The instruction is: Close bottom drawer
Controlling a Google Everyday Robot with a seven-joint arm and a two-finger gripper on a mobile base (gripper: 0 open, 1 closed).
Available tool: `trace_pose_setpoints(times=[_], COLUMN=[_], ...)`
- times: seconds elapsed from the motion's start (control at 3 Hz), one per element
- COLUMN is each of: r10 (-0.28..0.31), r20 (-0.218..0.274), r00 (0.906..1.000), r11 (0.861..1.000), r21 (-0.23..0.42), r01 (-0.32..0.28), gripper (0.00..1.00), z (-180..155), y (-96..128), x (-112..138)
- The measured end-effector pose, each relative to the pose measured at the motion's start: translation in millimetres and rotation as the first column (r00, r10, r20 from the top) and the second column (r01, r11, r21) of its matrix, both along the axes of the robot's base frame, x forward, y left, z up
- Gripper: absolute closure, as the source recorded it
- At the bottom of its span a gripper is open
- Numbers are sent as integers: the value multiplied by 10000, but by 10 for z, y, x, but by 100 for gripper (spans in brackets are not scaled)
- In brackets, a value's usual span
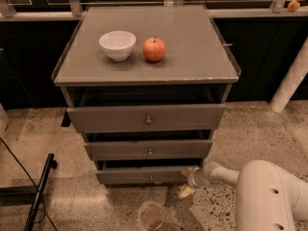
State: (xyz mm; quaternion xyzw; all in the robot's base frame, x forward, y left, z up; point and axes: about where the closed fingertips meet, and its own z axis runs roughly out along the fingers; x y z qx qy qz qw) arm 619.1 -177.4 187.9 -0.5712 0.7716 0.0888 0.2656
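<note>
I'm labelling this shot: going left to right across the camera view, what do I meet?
White bowl, red apple, pincer at the right end of the bottom drawer, orange fruit.

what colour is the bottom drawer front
Bottom drawer: plain grey, camera view; gripper at its right end.

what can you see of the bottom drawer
The bottom drawer is the lowest of three in the grey cabinet: a wide, shallow, flat grey front with one small round metal knob at its middle. It sits level near the floor; a dark gap above suggests it is partly open. The tool is at its front's right end, seemingly touching it.
</note>
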Motion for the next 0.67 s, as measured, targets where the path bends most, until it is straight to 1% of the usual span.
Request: trace_pose_setpoints(times=[0.67], r10=[78], r20=[-8], r00=[10000], r11=[10000], r21=[16], r01=[-78], gripper=[0], z=[9], y=[20], x=[-46])
